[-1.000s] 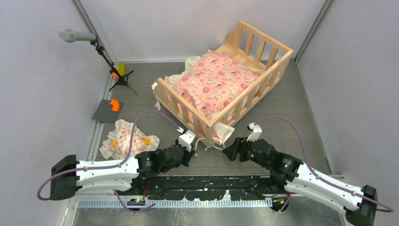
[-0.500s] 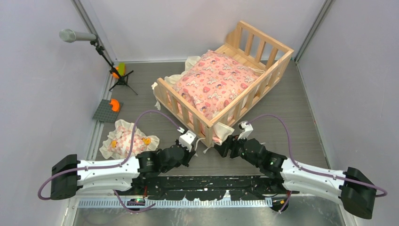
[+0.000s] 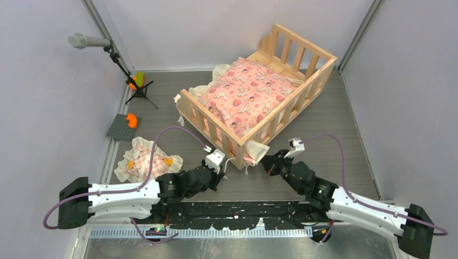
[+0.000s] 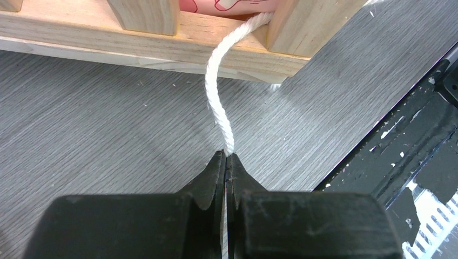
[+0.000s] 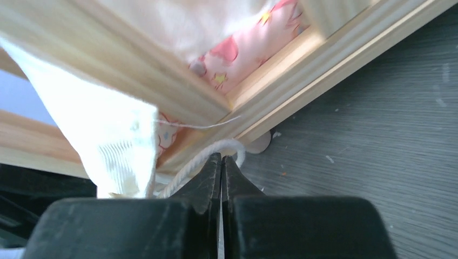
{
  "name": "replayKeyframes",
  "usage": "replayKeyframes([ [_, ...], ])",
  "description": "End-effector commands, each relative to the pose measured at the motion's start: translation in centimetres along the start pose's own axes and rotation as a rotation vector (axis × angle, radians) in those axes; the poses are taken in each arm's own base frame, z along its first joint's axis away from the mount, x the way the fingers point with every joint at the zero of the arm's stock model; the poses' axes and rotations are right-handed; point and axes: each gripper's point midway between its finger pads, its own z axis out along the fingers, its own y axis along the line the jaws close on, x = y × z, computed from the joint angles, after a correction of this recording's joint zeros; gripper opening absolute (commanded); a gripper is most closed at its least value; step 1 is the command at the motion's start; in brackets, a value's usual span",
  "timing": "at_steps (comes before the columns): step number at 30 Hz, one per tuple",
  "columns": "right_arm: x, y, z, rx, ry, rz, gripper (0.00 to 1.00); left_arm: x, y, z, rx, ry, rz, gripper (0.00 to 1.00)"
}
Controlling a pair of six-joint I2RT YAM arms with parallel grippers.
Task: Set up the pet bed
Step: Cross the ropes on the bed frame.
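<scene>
Two grippers, one pet bed [image 3: 306,41]: left gripper [image 4: 226,156] pinches one white cord [image 4: 209,81], right gripper [image 5: 221,159] is shut beside another

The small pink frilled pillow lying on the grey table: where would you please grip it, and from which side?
Probably the cream frill at the near edge of the small pink frilled pillow, from above: it lies flat, its thin frill spread on the table.
</scene>
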Motion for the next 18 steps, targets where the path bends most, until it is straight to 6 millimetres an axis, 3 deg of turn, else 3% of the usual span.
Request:
replayKeyframes([
  [1,-2.6,-2.2,-1.2,0.122,-0.12,0.065,0.03,-2.8,-0.8,-0.3,0.023,-0.084,-0.044,0.0],
  [5,-4.3,-4.9,-2.9,0.279,-0.173,0.067,0.01,-2.8,-0.7,-0.4,0.021,-0.087,-0.045,0.0],
  [9,-4.6,-6.9,-4.3,0.404,-0.159,0.052,0.0,-3.0,-0.7,-0.5,0.02,-0.089,-0.045,0.0],
  [11,-3.8,-6.1,-4.3,0.376,-0.095,0.049,0.06,-3.1,-0.7,-0.6,0.02,-0.093,-0.044,0.0],
  [16,0.7,-2.0,-3.7,0.135,0.136,0.048,0.43,-2.9,-0.4,-0.8,0.013,-0.083,-0.033,0.0],
  [18,2.0,-0.1,-3.7,0.009,0.195,0.046,0.48,-2.9,-0.4,-0.9,0.014,-0.084,-0.034,0.0],
])
